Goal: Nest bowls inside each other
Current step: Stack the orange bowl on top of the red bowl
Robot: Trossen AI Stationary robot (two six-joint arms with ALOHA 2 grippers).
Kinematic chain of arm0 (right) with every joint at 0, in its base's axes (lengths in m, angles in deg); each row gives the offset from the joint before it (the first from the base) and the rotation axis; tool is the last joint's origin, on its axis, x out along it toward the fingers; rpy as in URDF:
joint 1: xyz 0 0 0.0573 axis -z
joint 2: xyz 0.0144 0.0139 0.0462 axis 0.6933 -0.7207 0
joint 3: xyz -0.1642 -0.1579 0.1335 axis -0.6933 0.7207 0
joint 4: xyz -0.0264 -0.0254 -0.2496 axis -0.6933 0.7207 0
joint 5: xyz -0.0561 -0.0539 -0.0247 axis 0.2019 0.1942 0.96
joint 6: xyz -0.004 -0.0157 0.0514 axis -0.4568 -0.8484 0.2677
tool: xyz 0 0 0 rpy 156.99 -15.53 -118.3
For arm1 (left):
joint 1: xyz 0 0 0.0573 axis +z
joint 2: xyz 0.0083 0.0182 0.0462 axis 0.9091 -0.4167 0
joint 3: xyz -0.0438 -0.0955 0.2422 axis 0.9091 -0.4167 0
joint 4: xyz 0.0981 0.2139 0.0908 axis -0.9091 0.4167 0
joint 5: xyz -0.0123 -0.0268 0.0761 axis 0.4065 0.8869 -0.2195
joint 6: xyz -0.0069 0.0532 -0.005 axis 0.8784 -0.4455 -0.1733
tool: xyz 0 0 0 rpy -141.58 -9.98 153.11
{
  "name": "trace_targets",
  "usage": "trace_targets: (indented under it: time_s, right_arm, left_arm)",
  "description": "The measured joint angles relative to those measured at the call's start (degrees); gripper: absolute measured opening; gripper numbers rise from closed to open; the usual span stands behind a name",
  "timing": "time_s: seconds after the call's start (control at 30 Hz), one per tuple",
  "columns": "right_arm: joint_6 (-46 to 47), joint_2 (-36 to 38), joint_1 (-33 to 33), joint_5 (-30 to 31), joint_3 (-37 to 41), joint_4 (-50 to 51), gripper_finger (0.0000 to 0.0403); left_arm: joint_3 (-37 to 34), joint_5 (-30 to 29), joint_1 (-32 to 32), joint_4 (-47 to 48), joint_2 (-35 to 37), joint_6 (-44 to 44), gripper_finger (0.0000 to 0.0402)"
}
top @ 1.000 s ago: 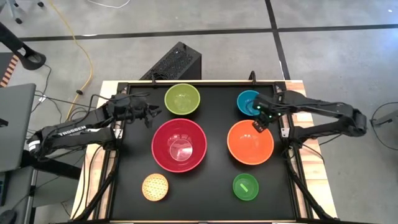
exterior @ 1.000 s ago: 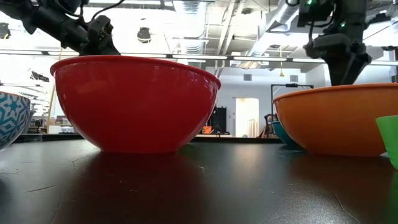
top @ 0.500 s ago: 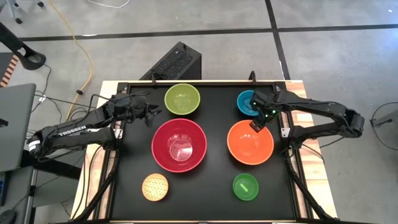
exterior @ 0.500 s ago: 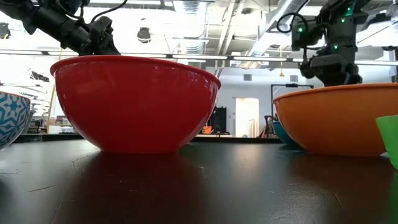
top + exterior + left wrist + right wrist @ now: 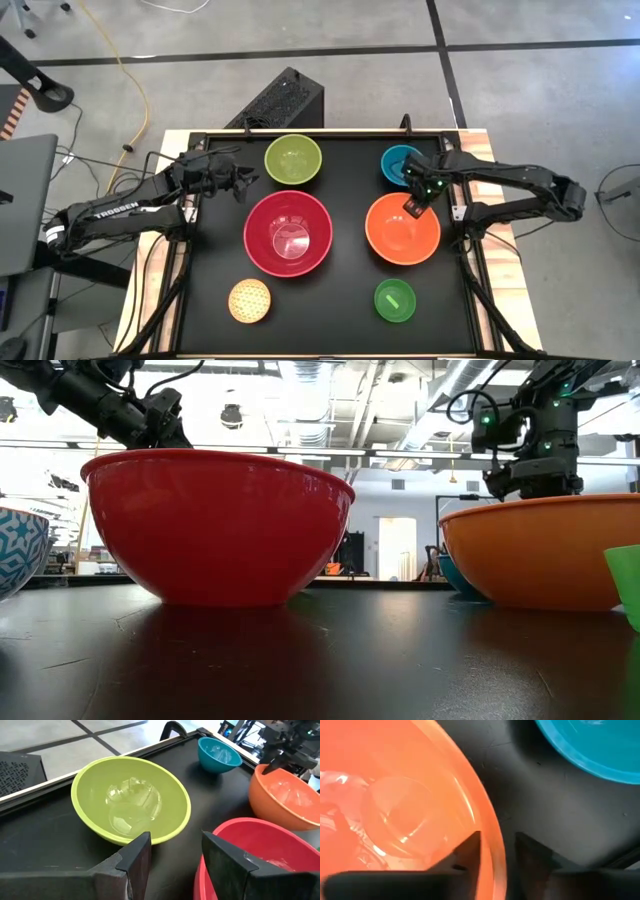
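Observation:
Six bowls stand upright on their bases on the black table. The big red one [image 5: 288, 232] is in the middle and the orange one [image 5: 402, 229] to its right. The lime one [image 5: 293, 159] and the teal one [image 5: 400, 160] stand at the far side. A small pale yellow one [image 5: 249, 300] and a small green one [image 5: 394, 300] stand at the near side. My left gripper [image 5: 172, 840] hovers open between the lime and red bowls, holding nothing. My right gripper [image 5: 497, 836] points down at the orange bowl's far rim, one finger inside and one outside. My right gripper stands astride the orange bowl's far rim [image 5: 487, 827] from above, one finger [image 5: 467, 852] inside the bowl and the other [image 5: 532, 852] outside over the table. A thin dark gap shows beside the outer finger. Whether either finger touches the rim I cannot tell. The bowl rests on the table.
The teal bowl [image 5: 590, 745] stands just beyond my right gripper, with a strip of bare table between it and the orange bowl. A raised black frame [image 5: 320, 133] edges the table. A dark box [image 5: 280, 100] sits on the floor behind it.
My right gripper has come down from above the orange bowl's far rim until its fingertips dropped behind that rim in the low view, and it has turned a little. No bowl has moved.

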Motion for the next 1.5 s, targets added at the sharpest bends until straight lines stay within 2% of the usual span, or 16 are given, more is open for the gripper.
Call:
trace_targets:
  time_s: [0.1,0.13,0.33,0.47,0.6,0.73,0.87,1.0,1.13,1.33,1.5]
  right_arm:
    - [-0.3,0.0,0.1,-2.6,-0.2,0.7,0.0035]
    - [0.2,0.1,0.2,-3.7,-0.7,1.8,0.0023]
    - [3.6,0.0,-1.1,-5.1,-9.0,10.3,0.0032]
    - [7.1,0.1,-3.3,-5.4,-17.1,13.7,0.0019]
    - [12.6,-0.5,-7.0,-5.3,-25.4,12.7,0.0019]
    - [17.2,-3.4,-12.1,-2.9,-31.7,6.8,0.002]
    - [20.6,-10.1,-16.4,-1.9,-36.5,-0.4,0.002]
    - [22.2,-20.0,-19.6,-1.9,-42.4,-7.4,0.0021]
    - [24.6,-30.7,-21.0,-1.5,-50.9,-11.7,0.0021]
    - [24.3,-44.5,-21.6,-2.9,-65.2,-9.3,0.0022]
    - [24.3,-51.6,-22.3,-4.3,-72.6,-5.3,0.0022]
  left_arm:
    - [0.0,-0.8,0.0,0.0,0.0,0.0,0.0165]
    - [0.0,-1.0,0.0,0.0,0.0,0.0,0.0165]
    - [0.0,-1.1,0.0,0.0,0.0,-0.1,0.0165]
    - [0.0,-1.1,0.0,0.0,0.0,-0.1,0.0165]
    - [0.0,-1.1,0.0,0.1,0.0,1.0,0.0165]
    - [0.0,-1.1,0.0,0.1,0.0,1.7,0.0165]
    - [0.0,-1.1,0.0,0.1,0.0,1.7,0.0165]
    - [0.0,-1.2,0.0,1.4,0.0,0.7,0.0165]
    - [0.0,-4.7,0.0,5.5,0.0,-0.5,0.0165]
    - [0.0,-9.1,0.0,8.0,0.2,-0.7,0.0165]
    - [0.0,-17.6,0.0,11.5,2.9,-1.2,0.0165]
